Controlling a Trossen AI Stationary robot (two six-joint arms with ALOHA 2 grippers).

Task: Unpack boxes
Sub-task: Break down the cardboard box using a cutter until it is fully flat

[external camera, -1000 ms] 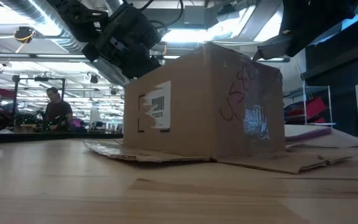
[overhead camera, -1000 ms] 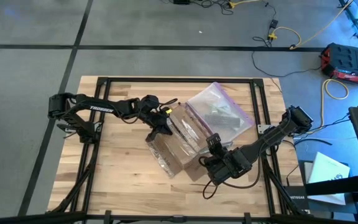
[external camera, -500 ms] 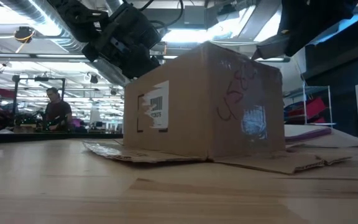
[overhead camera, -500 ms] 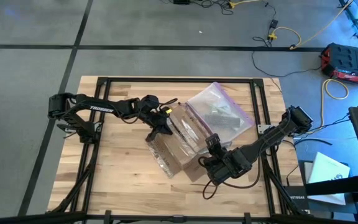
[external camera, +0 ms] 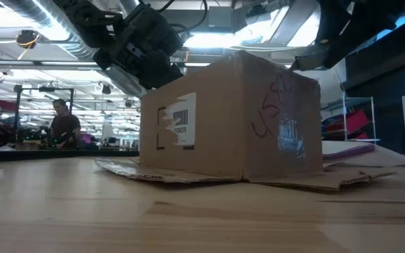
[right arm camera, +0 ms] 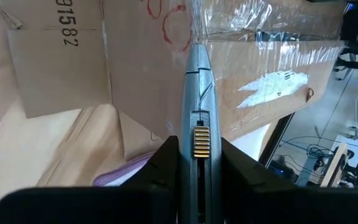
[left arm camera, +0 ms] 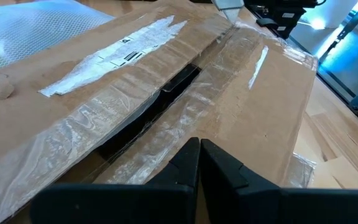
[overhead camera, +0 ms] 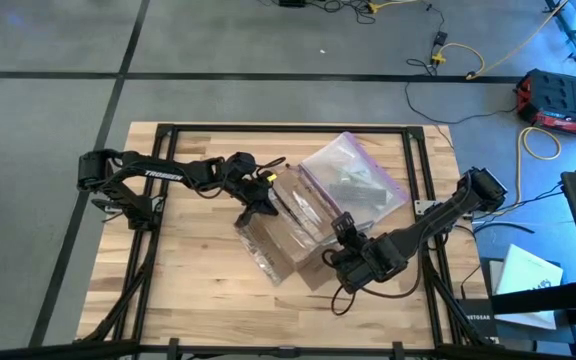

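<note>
A brown cardboard box stands on the wooden table with its flaps spread on the boards, a pale label on one side and clear tape along its top seam, which gapes dark. My left gripper is shut at the box's top near its far-left edge. My right gripper is at the box's right end, shut on a grey knife-like tool. The tool's tip is at the taped top edge. My left gripper lays its shut fingertips on the taped top of the box beside the seam, slanting down from the table's left side. The box stands on the table under them. My right gripper pinches the tool's handle between its two fingers, which lie along the tool. It slants down from the table's right side. The blade end reaches forward to the tape at the box's top edge.
A clear plastic bag with a purple zip edge lies on the table just behind the box. Black frame rails run along the table's edges. Bare boards lie near the front left. A person sits far off in the room.
My right gripper has rolled a little about its own pointing line with the tool, staying at the box's right end. My left gripper and the box have kept their places.
</note>
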